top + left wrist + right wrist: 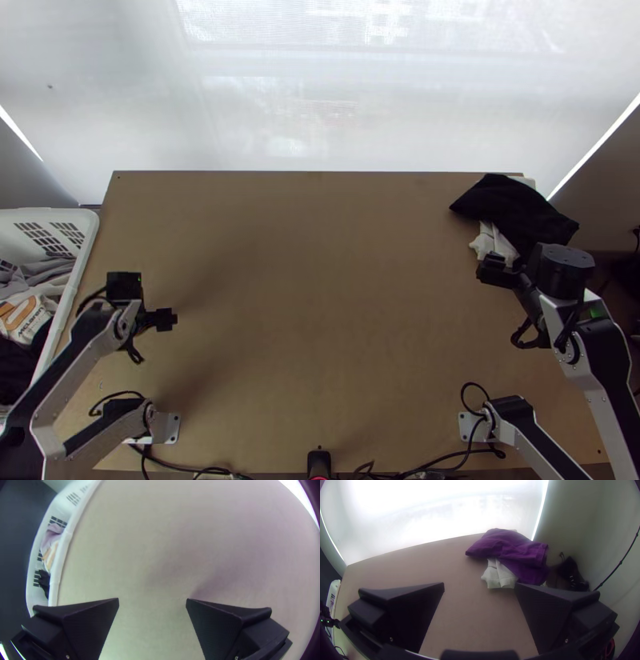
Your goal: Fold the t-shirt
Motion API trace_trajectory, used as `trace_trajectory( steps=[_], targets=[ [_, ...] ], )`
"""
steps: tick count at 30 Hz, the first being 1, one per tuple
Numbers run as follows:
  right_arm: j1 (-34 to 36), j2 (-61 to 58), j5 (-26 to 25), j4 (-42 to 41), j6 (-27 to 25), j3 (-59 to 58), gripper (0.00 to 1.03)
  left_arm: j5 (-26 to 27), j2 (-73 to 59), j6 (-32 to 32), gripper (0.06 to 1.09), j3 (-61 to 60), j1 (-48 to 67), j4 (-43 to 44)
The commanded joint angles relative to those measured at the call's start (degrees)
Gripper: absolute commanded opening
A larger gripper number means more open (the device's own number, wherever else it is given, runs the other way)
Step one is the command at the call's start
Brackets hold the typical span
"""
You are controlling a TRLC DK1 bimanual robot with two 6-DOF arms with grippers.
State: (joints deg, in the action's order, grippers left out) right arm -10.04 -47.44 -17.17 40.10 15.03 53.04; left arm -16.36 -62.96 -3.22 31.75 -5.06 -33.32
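Wide-fingered black left gripper point(152, 599), matching right gripper point(479, 583): open, empty, apart, presumably leaving folding room. T-shirt uncertain: dark bunched cloth point(516, 212) over white cloth point(499, 576), far right corner, or mixed garments point(24, 316) in white slotted plastic basket point(63, 548), left.

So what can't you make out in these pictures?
Basket: cut off by the top view's left edge.
Its floor: hidden in the top view by clothes.
White cloth: partly covered, right wrist view, by the dark cloth.
Whether the dark cloth is a t-shirt: its folds hide that, top view.

High and wrist cameras overlook the table point(320, 280).
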Motion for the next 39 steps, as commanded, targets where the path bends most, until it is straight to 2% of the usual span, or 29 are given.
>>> trace_trajectory(
  steps=[1,3,8,14,17,20,23,26,29,31,34,39],
  targets=[
    [0.11,-1.34,-0.15,-0.46,0.53,-0.13,0.98,16.54,-21.33,-7.67,1.04,29.16,-8.65,-25.21],
    [0.38,-1.08,-0.15,-1.07,0.53,-0.57,0.98,17.33,-23.00,-10.22,1.04,36.63,-10.58,-27.85],
    [0.73,-0.46,-0.15,-2.22,0.53,-1.80,0.98,19.44,-25.28,-15.58,1.04,53.59,-17.79,-26.53],
    [2.13,-0.37,-0.06,-3.18,0.53,-2.50,0.98,25.41,-33.19,-14.00,1.04,71.96,-31.24,-25.74],
    [2.22,-0.37,-0.06,-3.27,0.53,-2.67,0.98,25.68,-38.91,-14.00,1.04,79.35,-36.60,-26.09],
    [2.22,-0.28,-0.06,-3.18,0.53,-3.11,0.98,26.03,-42.33,-9.26,1.04,80.75,-41.52,-22.23],
    [2.22,-0.11,-0.06,-3.18,0.53,-3.29,0.98,29.63,-45.85,-5.74,1.04,80.58,-46.53,-18.45],
    [2.13,-0.02,-0.06,-2.92,0.53,-3.20,0.98,33.67,-50.33,-3.54,1.04,80.84,-51.81,-17.74],
    [2.13,-0.02,-0.15,-2.66,0.44,-2.85,0.98,35.08,-54.02,0.15,1.04,80.84,-55.85,-17.74],
    [2.13,-0.02,-0.15,-2.57,0.35,-2.76,0.98,34.99,-56.48,4.01,1.04,80.75,-58.31,-16.60],
    [2.13,-0.28,-0.15,-2.39,0.27,-2.59,0.98,34.38,-60.09,4.37,1.04,80.58,-61.39,-12.91],
    [2.22,-0.90,-0.23,-2.22,0.27,-2.15,0.98,27.70,-66.15,6.39,1.04,80.58,-64.99,-6.32]
  ],
)
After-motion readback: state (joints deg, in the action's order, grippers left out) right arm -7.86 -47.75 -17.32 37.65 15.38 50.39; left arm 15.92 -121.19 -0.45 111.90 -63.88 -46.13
